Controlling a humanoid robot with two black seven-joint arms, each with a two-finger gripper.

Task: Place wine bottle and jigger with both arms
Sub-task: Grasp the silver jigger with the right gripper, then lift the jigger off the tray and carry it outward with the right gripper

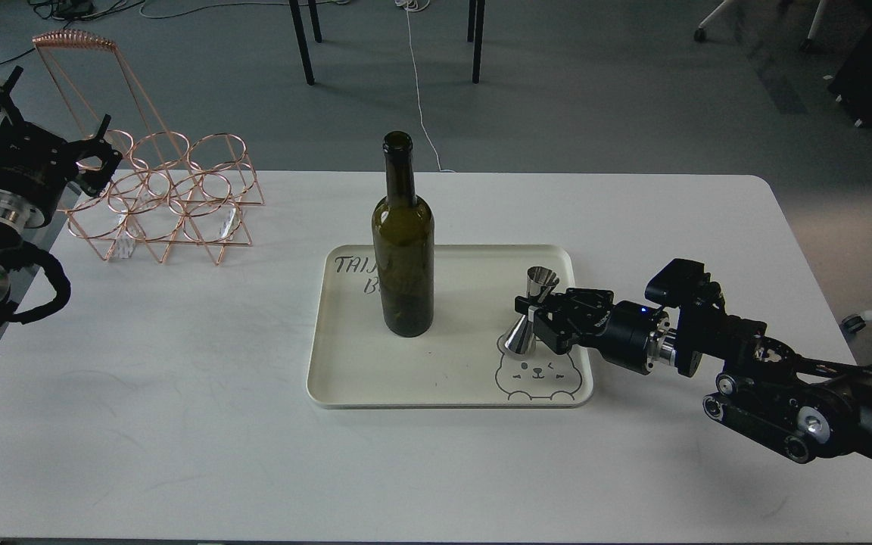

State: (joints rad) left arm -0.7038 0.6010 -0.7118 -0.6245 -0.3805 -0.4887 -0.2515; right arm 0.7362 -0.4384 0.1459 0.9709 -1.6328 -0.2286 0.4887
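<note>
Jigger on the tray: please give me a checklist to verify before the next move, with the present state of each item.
1. jigger upright on the cream tray: ok.
2. right gripper at the jigger's waist: ok.
3. Fingers fully closed on it: cannot tell.
4. wine bottle upright on the tray, apart from the jigger: ok.
5. left gripper away from the bottle, near the copper wire rack: ok.
6. Left gripper open or shut: open.

Dark olive-green wine bottle (403,250), no label, on cream tray (345,378). Tray has black lettering behind the bottle and a black outline bear drawing right of it. Shiny silver jigger (530,312) right of bottle. Copper-pink wire rack (167,200) left of bottle. White table (179,454).
</note>
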